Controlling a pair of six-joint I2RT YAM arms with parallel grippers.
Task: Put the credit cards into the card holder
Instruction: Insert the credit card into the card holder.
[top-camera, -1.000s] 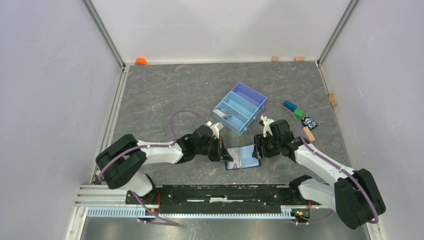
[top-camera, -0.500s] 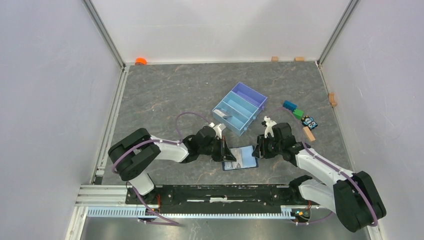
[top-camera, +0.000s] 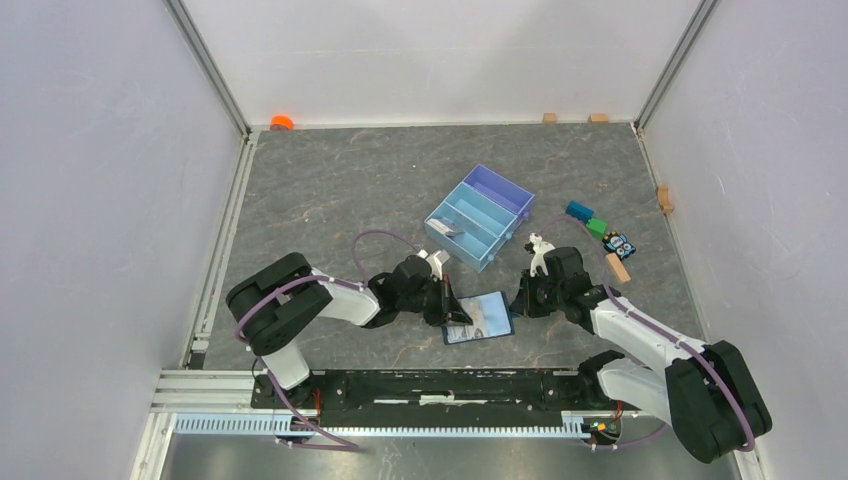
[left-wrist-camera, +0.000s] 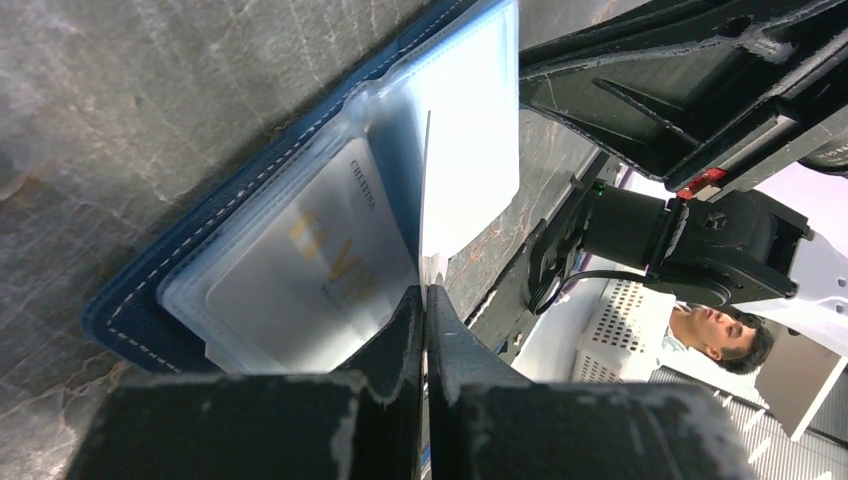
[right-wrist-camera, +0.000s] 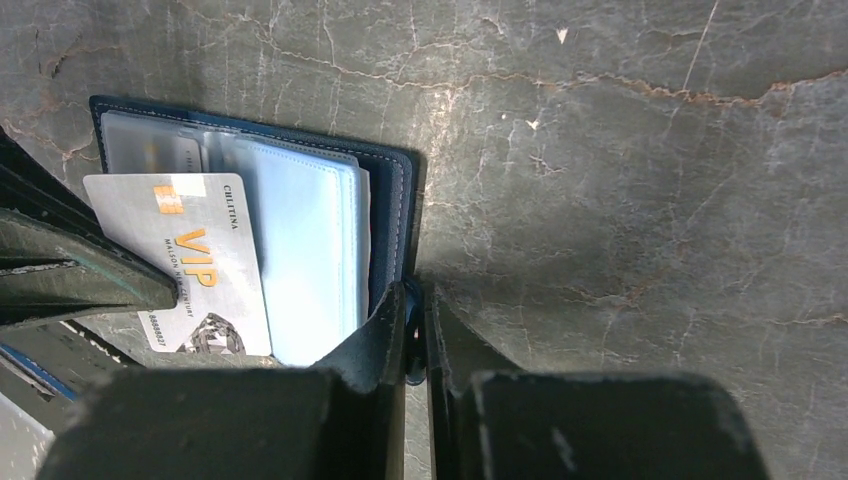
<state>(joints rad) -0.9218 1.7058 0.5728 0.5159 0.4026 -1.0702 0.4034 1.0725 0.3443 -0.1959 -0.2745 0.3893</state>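
Insertion under way: the open card holder (right-wrist-camera: 392, 190), lying on the bench (top-camera: 330, 190) between the arms, is pinched at one edge by the right end effector (right-wrist-camera: 412, 300). A credit card (right-wrist-camera: 195, 260) is clamped in the closed left end effector (left-wrist-camera: 425, 300) and angled over the pale pockets. A sleeved card (left-wrist-camera: 310, 260) appears already stowed, and a third card (top-camera: 447, 231) is seen in the tray (top-camera: 512, 183). Little room is left between the end effectors, while open bench lies beyond.
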